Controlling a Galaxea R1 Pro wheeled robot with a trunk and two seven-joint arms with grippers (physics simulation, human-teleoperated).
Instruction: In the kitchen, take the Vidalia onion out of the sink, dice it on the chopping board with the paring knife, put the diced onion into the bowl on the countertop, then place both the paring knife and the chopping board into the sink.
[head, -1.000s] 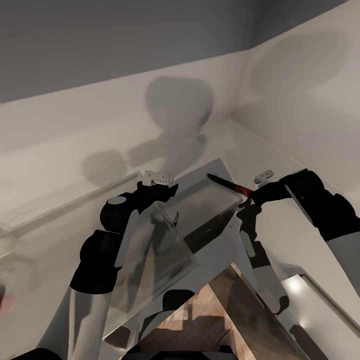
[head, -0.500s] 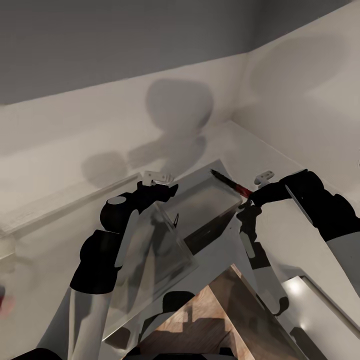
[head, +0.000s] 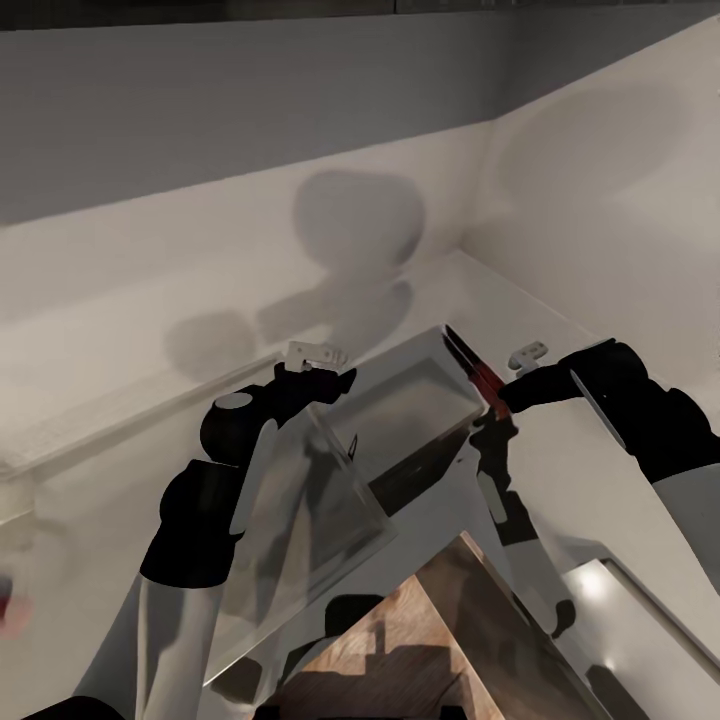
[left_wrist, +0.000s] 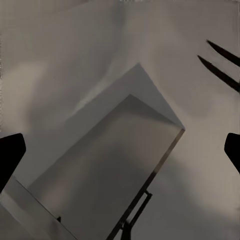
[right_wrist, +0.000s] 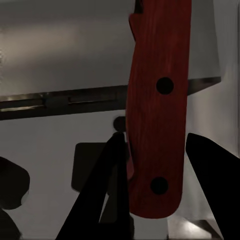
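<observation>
Over the steel sink (head: 420, 400), the right tool (head: 497, 402) clamps the paring knife (head: 472, 368) by its red two-riveted handle.

No readable text, label, brand mark, number or sign appears on any surface in the head view or in either wrist view.

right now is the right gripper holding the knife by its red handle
Yes, the paring knife has its red handle between the right gripper fingers.
</observation>
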